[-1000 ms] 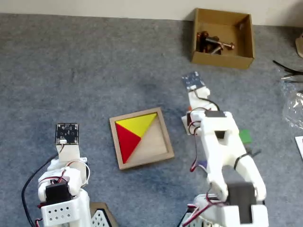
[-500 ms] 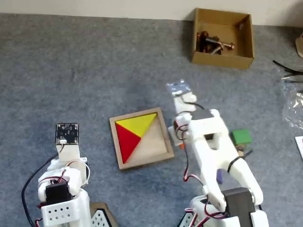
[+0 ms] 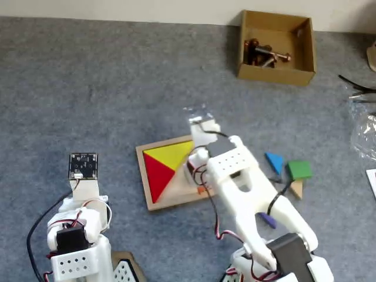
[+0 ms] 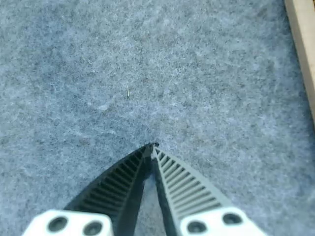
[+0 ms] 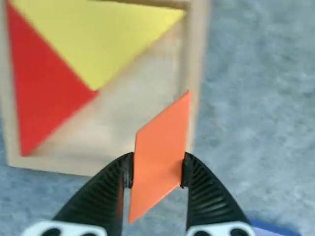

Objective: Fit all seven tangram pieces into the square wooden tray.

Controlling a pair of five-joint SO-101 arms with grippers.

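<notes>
The square wooden tray [image 3: 147, 175] lies mid-table and holds a yellow triangle [image 3: 169, 155] and a red triangle [image 3: 157, 175]. In the right wrist view the tray [image 5: 197, 59] sits under my right gripper [image 5: 156, 164], which is shut on an orange parallelogram piece [image 5: 160, 152] held over the tray's edge. In the high view that gripper [image 3: 198, 176] is above the tray's right part. A blue triangle [image 3: 274, 161], a green square [image 3: 299, 170], a tan piece [image 3: 297, 187] and a purple piece [image 3: 267, 220] lie on the carpet to the right. My left gripper [image 4: 151, 147] rests shut over bare carpet.
A cardboard box [image 3: 276, 47] with metal parts stands at the back right. Plastic wrapping [image 3: 364, 135] and cables lie at the right edge. The tray's rim [image 4: 302, 54] shows at the side of the left wrist view.
The right arm has swung left from the loose pieces to above the tray, carrying the orange piece. The left arm has not moved.
</notes>
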